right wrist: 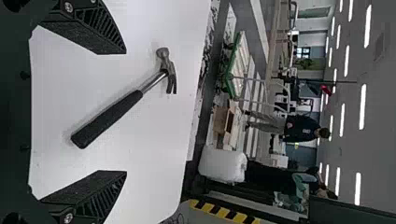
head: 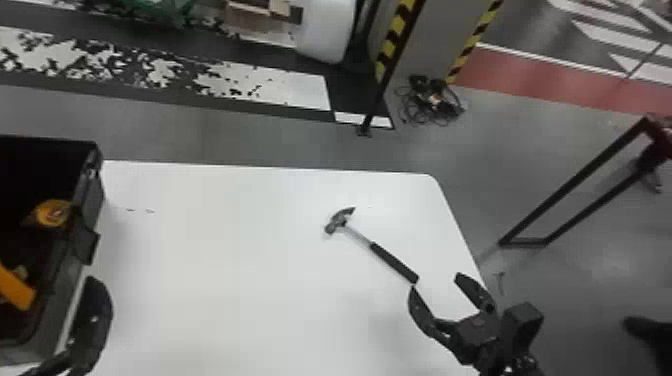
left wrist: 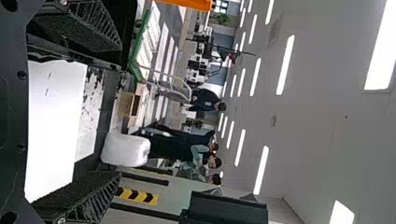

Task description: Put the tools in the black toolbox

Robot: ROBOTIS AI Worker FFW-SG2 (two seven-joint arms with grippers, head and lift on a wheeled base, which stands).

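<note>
Nearest to us are the left gripper (head: 96, 307) beside the black toolbox (head: 91, 192) and the right gripper (head: 435, 281) near the handle end of the hammer, both with their jaws standing apart and nothing between them. The hammer (head: 392, 261) lies flat on the white surface (head: 225, 260), and we see its grey metal claw head, its bare shiny shaft and its black grip. Inside the toolbox we find a yellow tape measure (head: 52, 213) and one orange-yellow piece (head: 17, 288), which we cannot name surely.
</note>
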